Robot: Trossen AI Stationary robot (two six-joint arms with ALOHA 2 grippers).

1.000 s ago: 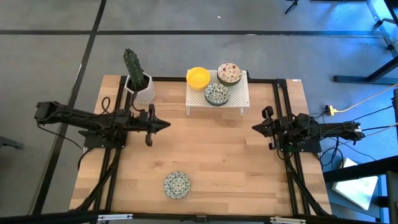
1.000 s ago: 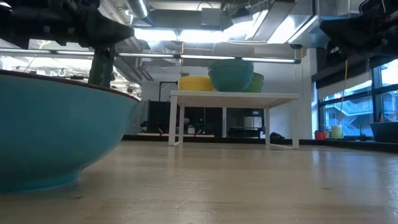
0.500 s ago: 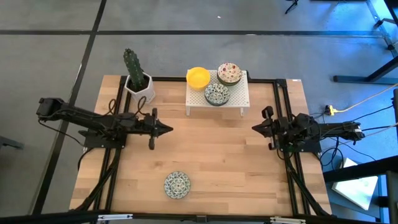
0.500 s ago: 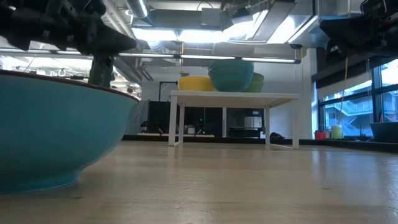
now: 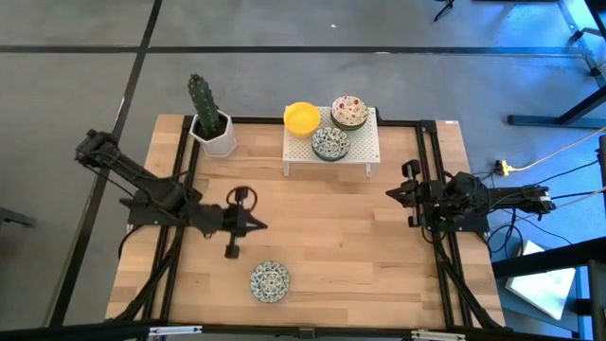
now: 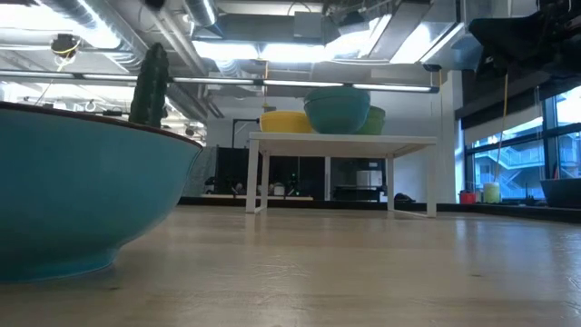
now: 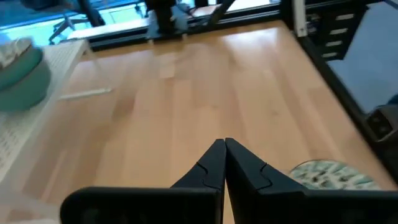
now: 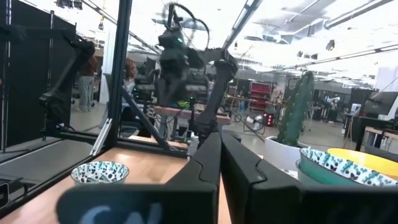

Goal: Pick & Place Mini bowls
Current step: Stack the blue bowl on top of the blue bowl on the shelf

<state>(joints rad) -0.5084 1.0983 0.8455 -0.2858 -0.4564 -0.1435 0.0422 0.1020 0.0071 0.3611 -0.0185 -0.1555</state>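
Observation:
One white mini bowl with a blue-green pattern (image 5: 270, 281) rests on its base on the table near the front edge; it also shows in the left wrist view (image 7: 329, 175) and close up in the low view (image 6: 82, 200). A yellow bowl (image 5: 302, 117), a cream floral bowl (image 5: 348, 111) and another blue-green bowl (image 5: 329, 143) sit on a white shelf (image 5: 365, 152) at the back. My left gripper (image 5: 262, 225) is shut and empty, above the table just beyond the front bowl. My right gripper (image 5: 388, 194) is shut and empty at the table's right side.
A cactus in a white pot (image 5: 213, 128) stands at the back left, beside the shelf. Black rails (image 5: 431, 152) run along the table's left and right sides. Bare wood lies between the two grippers.
My left gripper has swung from the table's left middle toward the near edge and a little right, rising and turning toward the front bowl. It has stayed shut and has left the low view. The bowls have not moved.

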